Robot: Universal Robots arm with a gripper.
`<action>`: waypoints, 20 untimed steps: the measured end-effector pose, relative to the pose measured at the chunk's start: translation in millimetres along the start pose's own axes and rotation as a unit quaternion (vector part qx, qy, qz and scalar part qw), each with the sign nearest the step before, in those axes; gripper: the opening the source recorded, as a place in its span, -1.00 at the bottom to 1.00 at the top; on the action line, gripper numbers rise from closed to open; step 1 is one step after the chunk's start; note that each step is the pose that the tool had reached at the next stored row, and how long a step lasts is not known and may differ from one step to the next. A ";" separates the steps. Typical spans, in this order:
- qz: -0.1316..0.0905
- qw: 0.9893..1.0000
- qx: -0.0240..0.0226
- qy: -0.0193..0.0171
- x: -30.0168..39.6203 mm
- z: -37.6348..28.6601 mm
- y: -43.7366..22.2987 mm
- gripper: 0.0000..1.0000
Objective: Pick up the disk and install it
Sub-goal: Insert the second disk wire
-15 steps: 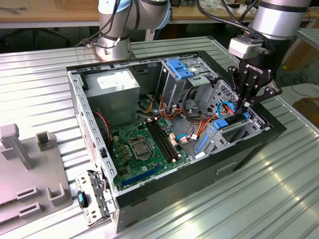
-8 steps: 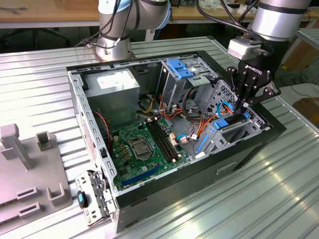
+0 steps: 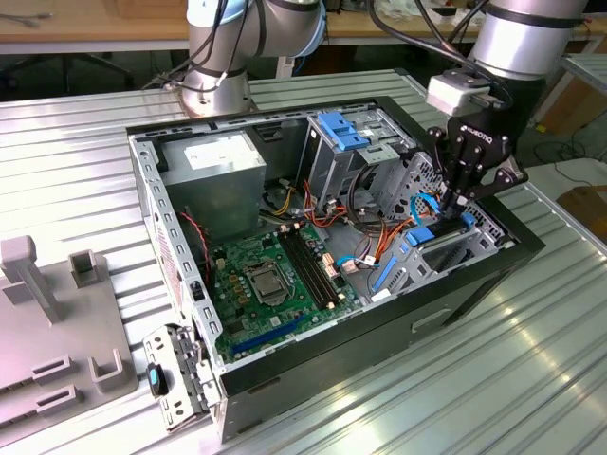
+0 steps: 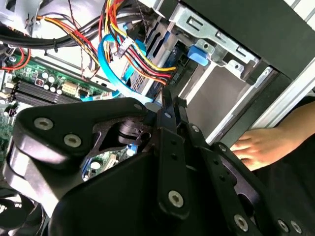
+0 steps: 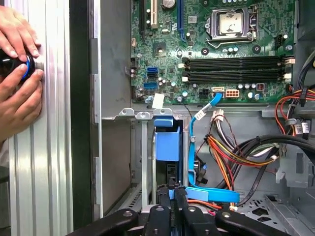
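Two fingers [image 5: 181, 199] of the claw [image 5: 173, 191] are sitting drawn narrow and appear to be pressing on the top of the disk [image 5: 167, 142], which is standing on edge in the mouth of the bay [image 5: 142, 115], its blue rail facing out. If the claw is tilting even slightly, the rails are likely binding against the bay's metal guides, and the narrow push is risking a slip. Just beside the bay, a blue cable [image 5: 199, 123] is looping across, with wires [image 5: 224, 155] bunching next to it; either could be snagging the claw or getting trapped. Beyond the bay the board [image 5: 197, 44] is lying exposed. Well apart from the bay, outside the case wall, a person's hands [image 5: 19, 98] are resting.
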State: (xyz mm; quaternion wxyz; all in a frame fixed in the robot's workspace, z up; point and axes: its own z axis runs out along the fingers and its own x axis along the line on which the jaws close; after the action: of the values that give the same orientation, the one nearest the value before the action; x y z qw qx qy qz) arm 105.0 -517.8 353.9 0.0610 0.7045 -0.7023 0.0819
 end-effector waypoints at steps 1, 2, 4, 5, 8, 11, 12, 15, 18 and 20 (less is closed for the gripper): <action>0.000 1.000 0.000 -0.001 0.0 0.0 0.0 -0.68; 0.000 1.000 0.000 -0.002 0.0 -0.1 0.0 -0.68; 0.000 1.000 0.000 -0.008 0.0 0.1 -1.1 -0.68; 0.001 1.000 0.000 -0.011 0.1 0.2 -1.8 -0.68; 0.002 1.000 0.000 -0.016 4.2 1.6 -2.0 -0.68; 0.003 1.000 0.000 -0.026 10.0 3.5 -1.9 -0.68; 0.003 0.999 0.000 -0.032 10.6 3.9 -1.9 -0.68; 0.004 0.999 -0.001 -0.048 11.2 4.8 -1.9 -0.68; 0.005 0.999 -0.001 -0.049 12.7 5.4 -2.2 -0.68; 0.006 0.999 -0.001 -0.050 14.1 5.7 -2.5 -0.68</action>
State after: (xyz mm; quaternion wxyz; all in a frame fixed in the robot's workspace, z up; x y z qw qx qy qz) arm 107.6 -532.7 351.2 0.0261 0.7037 -0.7085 0.0466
